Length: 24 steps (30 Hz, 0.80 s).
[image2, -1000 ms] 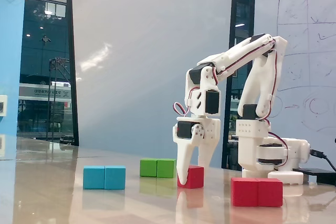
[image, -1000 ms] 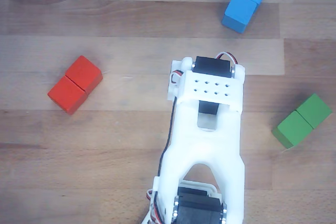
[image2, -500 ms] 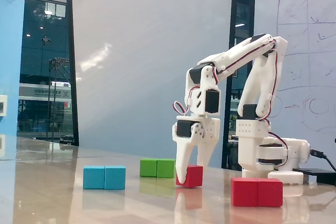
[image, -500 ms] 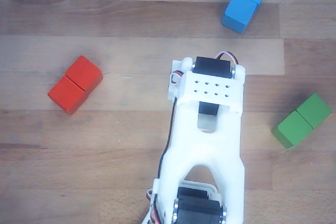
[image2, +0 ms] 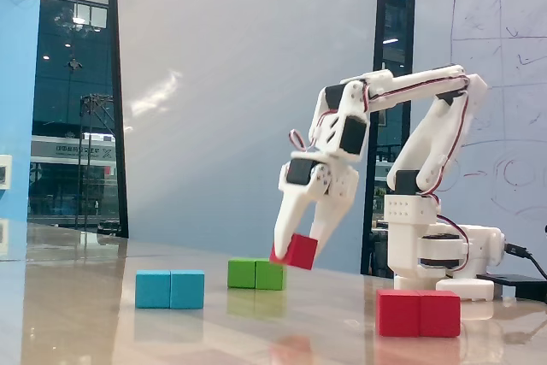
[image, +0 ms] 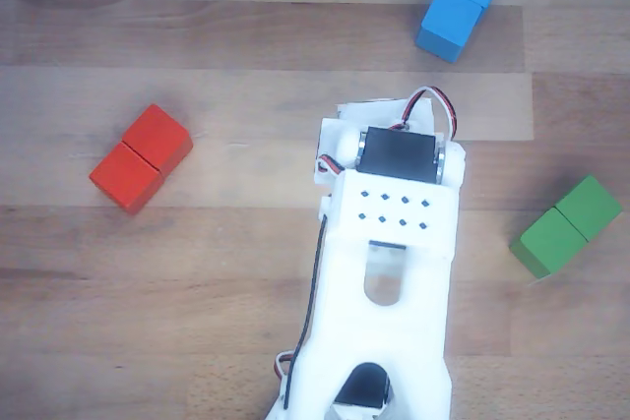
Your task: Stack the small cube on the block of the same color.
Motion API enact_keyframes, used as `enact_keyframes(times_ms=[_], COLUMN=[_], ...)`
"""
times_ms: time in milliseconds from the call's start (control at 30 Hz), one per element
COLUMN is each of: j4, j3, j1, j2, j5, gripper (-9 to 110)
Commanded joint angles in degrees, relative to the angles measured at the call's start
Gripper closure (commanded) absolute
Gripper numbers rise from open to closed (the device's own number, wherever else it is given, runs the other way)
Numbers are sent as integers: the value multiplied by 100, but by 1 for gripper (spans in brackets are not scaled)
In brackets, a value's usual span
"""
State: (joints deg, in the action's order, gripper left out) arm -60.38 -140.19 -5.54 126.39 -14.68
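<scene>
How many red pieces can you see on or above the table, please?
2: the small cube held aloft in the hand, and the block on the table, right in the fixed view.

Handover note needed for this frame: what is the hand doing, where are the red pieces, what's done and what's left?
Hand: shut on the small red cube, which hangs tilted in the air, clear of the table, in the fixed view. The arm hides the cube in the other view.
Red block: lies flat on the table, nothing on top; in the other view it sits left of the arm.
Blue block and green block: on the table, not part of this job.
Done: cube gripped and raised.
Left: carry it over the red block, set it on top, release.
</scene>
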Motion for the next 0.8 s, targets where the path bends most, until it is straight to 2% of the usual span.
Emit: enact_keyframes(times_ms=[0, 500, 767], j4=[-35, -35, -396], j3=[132, 149, 1204], j1=[369, 2347, 3393], j2=[756, 1477, 1459], j5=[-70, -62, -18], gripper=[90, 90, 90])
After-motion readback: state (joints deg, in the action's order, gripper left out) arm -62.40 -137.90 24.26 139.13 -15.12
